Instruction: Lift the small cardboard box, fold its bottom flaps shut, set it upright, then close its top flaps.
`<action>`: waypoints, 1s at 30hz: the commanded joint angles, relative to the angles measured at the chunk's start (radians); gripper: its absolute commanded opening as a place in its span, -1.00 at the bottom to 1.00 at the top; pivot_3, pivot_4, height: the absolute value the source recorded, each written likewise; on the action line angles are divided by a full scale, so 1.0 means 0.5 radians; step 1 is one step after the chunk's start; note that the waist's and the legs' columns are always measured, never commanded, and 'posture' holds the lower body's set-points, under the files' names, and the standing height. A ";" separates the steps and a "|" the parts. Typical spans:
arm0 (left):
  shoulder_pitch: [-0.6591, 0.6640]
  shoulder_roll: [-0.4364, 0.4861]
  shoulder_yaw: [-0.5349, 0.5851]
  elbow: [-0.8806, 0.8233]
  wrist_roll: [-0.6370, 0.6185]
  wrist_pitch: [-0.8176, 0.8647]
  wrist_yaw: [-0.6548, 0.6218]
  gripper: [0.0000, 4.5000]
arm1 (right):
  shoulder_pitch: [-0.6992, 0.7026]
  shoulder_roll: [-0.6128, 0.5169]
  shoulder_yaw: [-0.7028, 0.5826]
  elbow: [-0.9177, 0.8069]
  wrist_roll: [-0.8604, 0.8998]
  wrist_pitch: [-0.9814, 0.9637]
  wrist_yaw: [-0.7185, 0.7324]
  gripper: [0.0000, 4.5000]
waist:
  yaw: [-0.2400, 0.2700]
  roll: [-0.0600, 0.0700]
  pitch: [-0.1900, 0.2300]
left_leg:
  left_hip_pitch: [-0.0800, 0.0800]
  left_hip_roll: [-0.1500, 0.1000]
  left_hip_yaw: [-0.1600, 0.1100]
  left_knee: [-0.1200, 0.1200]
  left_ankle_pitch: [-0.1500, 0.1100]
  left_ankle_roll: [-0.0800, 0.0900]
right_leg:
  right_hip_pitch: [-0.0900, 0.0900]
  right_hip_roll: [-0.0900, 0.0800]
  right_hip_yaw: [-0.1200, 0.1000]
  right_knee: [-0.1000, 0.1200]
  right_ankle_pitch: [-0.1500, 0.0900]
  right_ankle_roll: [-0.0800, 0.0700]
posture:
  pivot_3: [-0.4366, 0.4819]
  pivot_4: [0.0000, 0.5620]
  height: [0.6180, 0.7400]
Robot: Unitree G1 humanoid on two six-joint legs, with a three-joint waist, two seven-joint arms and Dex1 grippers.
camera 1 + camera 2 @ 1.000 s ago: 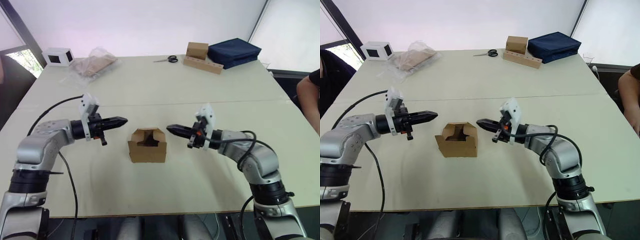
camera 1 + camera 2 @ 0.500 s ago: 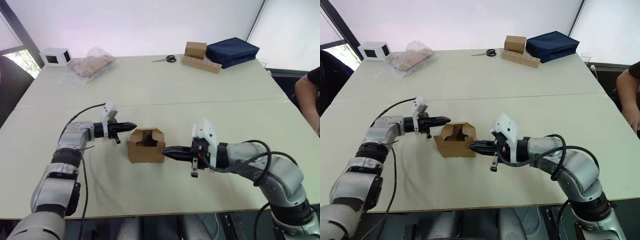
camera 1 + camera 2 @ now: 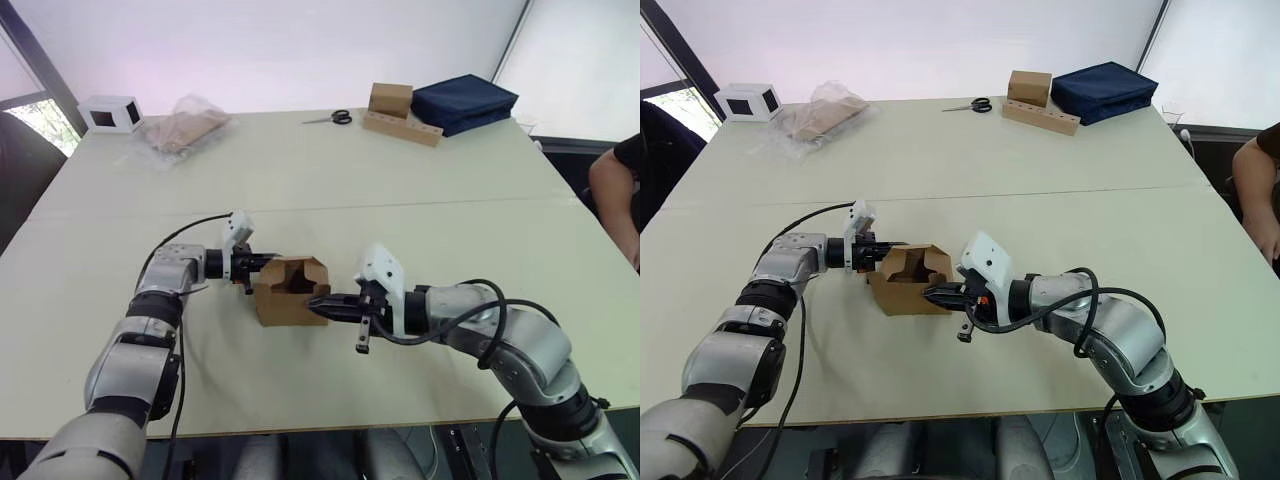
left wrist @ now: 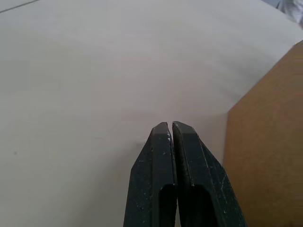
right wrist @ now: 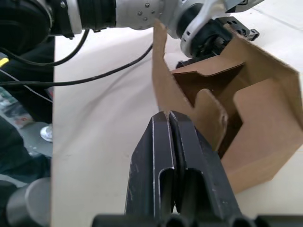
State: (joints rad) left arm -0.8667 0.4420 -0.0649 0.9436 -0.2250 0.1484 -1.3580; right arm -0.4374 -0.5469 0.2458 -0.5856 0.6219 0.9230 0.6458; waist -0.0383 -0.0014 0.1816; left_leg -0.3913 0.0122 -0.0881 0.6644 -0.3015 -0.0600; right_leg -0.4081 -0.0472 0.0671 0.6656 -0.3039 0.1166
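A pale table (image 3: 420, 180) carries a white box with a black window (image 3: 110, 113) at its far left corner, and just beside that lies a clear plastic bag holding brown material (image 3: 188, 128). Along the far edge lie scissors (image 3: 333, 118), near a brown box (image 3: 392, 100) that sits on a long flat cardboard strip (image 3: 404, 128), with a dark blue fabric bag (image 3: 465, 103) just beside them on the right. At the right edge of the scene a person's arm (image 3: 612, 198) shows beyond the table.
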 commanded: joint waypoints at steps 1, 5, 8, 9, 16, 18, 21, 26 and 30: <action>-0.070 0.040 0.035 -0.028 0.005 0.022 -0.055 -0.95 | -0.060 0.043 0.020 -0.013 -0.036 -0.036 -0.011 -1.00 | -0.008 0.000 0.000 | 0.000 0.000 -0.001 0.000 0.000 0.000 | 0.000 0.000 0.000 0.000 0.000 0.000 | -0.05 -0.47 1.00; -0.090 0.045 0.043 -0.065 -0.012 0.076 -0.089 -0.95 | -0.095 0.074 0.048 0.003 -0.072 -0.022 -0.023 -1.00 | -0.013 0.000 0.000 | 0.000 0.000 -0.001 0.000 0.000 0.000 | 0.000 0.000 0.000 0.000 0.000 0.000 | -0.05 -0.47 1.00; -0.083 0.055 0.028 -0.120 -0.018 0.127 -0.153 -0.95 | -0.123 0.096 0.067 0.009 -0.080 -0.006 -0.031 -1.00 | -0.012 0.000 0.000 | 0.000 0.000 -0.001 0.000 0.000 0.000 | -0.001 0.000 0.000 0.000 0.000 0.000 | -0.05 -0.47 1.00; -0.077 0.057 0.026 -0.137 -0.019 0.141 -0.167 -0.95 | -0.132 0.099 0.074 0.012 -0.087 -0.003 -0.031 -1.00 | -0.012 0.000 0.000 | 0.000 0.000 -0.001 0.000 0.000 0.000 | -0.001 0.000 0.000 0.000 0.000 0.000 | -0.05 -0.47 1.00; -0.044 0.033 0.039 -0.239 -0.036 0.207 -0.174 -0.95 | -0.147 0.116 0.091 0.021 -0.113 0.037 -0.039 -1.00 | -0.012 0.000 0.000 | 0.000 0.000 -0.001 0.000 0.000 0.000 | -0.001 0.000 0.000 0.000 0.000 0.000 | -0.05 -0.47 1.00; -0.030 0.030 0.031 -0.271 -0.038 0.224 -0.188 -0.95 | -0.155 0.128 0.102 0.041 -0.131 0.050 -0.050 -1.00 | -0.013 0.000 0.000 | 0.000 0.000 -0.001 0.000 0.000 0.000 | 0.000 0.000 0.000 0.000 0.000 0.000 | -0.05 -0.47 1.00; -0.005 0.026 0.027 -0.309 -0.036 0.235 -0.188 -0.95 | -0.167 0.178 0.110 0.101 -0.148 0.061 -0.076 -1.00 | -0.013 0.000 0.000 | 0.000 0.000 -0.001 0.000 0.000 0.000 | -0.001 0.000 0.000 0.001 0.000 0.000 | -0.05 -0.47 1.00; 0.025 0.026 0.029 -0.352 -0.038 0.250 -0.188 -0.95 | -0.167 0.284 0.048 0.168 -0.108 0.067 -0.109 -1.00 | -0.013 0.000 0.000 | 0.000 0.000 -0.001 0.000 0.000 -0.001 | -0.001 0.000 0.000 0.001 0.000 0.000 | -0.05 -0.47 1.00; 0.040 0.030 0.032 -0.390 -0.044 0.267 -0.189 -0.95 | -0.171 0.289 0.050 0.146 -0.093 0.080 -0.091 -1.00 | -0.012 0.000 0.000 | 0.000 0.000 -0.001 0.000 0.000 -0.001 | -0.001 0.000 0.000 0.001 0.000 0.000 | -0.05 -0.47 1.00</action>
State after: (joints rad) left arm -0.8454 0.4493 -0.0623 0.7813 -0.2284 0.2791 -1.4413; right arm -0.5085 -0.4080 0.2902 -0.4835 0.5579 0.9647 0.5950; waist -0.0442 -0.0014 0.1816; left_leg -0.3913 0.0122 -0.0887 0.6643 -0.3012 -0.0605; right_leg -0.4085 -0.0473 0.0669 0.6661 -0.3039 0.1166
